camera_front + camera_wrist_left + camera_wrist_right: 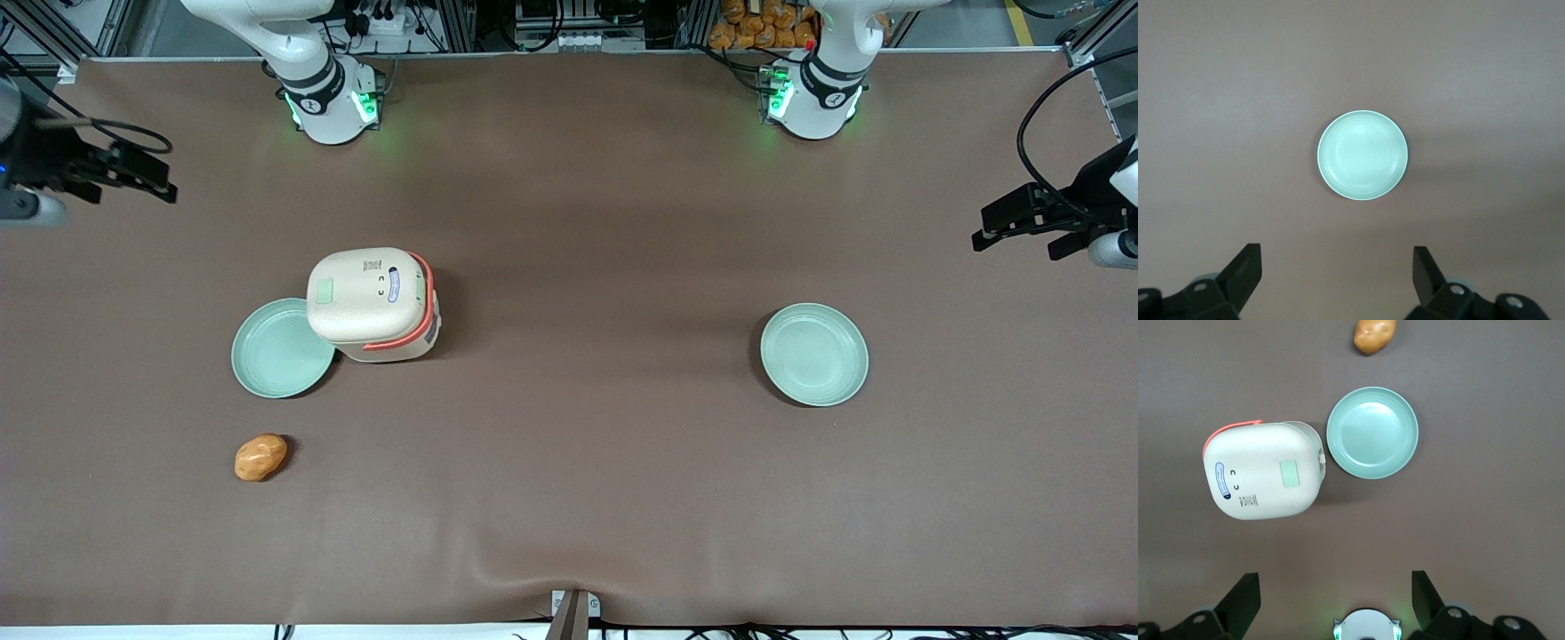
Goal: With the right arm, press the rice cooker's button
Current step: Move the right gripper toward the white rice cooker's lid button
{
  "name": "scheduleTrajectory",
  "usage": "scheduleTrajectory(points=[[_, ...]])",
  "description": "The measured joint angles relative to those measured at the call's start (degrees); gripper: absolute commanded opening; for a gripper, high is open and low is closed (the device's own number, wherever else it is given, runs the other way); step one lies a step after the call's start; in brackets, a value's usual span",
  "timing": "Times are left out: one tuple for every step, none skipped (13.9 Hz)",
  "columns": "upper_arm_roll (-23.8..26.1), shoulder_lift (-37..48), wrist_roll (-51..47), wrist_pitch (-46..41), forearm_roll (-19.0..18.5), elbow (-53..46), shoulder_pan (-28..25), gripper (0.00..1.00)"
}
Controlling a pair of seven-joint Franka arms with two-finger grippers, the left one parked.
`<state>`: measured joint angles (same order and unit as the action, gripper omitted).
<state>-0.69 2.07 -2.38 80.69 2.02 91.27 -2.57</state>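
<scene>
Brown cloth covers the bench; the cream rice cooker (372, 304) sits upright, lid shut, toward the working arm's end, untouched. Gripper (133, 182) hovers high near that end's edge, fingers spread, empty. Pressing remains undone.

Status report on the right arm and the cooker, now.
Gripper open, high above the table, off the rice cooker. Cooker lid shut, beside a green plate. Nothing in the way.

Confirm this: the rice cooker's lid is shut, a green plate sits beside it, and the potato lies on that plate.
Wrong on the potato: it lies on the bare table, nearer the front camera than the plate beside the rice cooker, as the front view shows. The gripper hovers open, well clear.
</scene>
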Motion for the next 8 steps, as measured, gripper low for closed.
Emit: scheduleTrajectory(points=[[0.11, -1.4, -0.01, 0.89, -0.01, 0.05, -0.51, 1.0], [0.16, -3.03, -0.02, 2.29, -0.01, 0.08, -1.11, 1.0], [0.17, -4.65, -0.05, 4.01, -0.01, 0.09, -1.7, 0.79], [0.2, -6.08, -0.06, 5.46, -0.01, 0.11, -2.31, 0.53], [0.26, -7.34, -0.08, 6.24, 0.0, 0.12, -2.96, 0.33], [0.47, -8.47, -0.15, 6.4, 0.0, 0.14, -3.47, 0.25], [0.9, -9.46, -0.22, 6.35, 0.0, 0.26, -3.75, 0.17], [1.38, -10.23, -0.29, 6.27, 0.0, 0.72, -3.93, 0.12]])
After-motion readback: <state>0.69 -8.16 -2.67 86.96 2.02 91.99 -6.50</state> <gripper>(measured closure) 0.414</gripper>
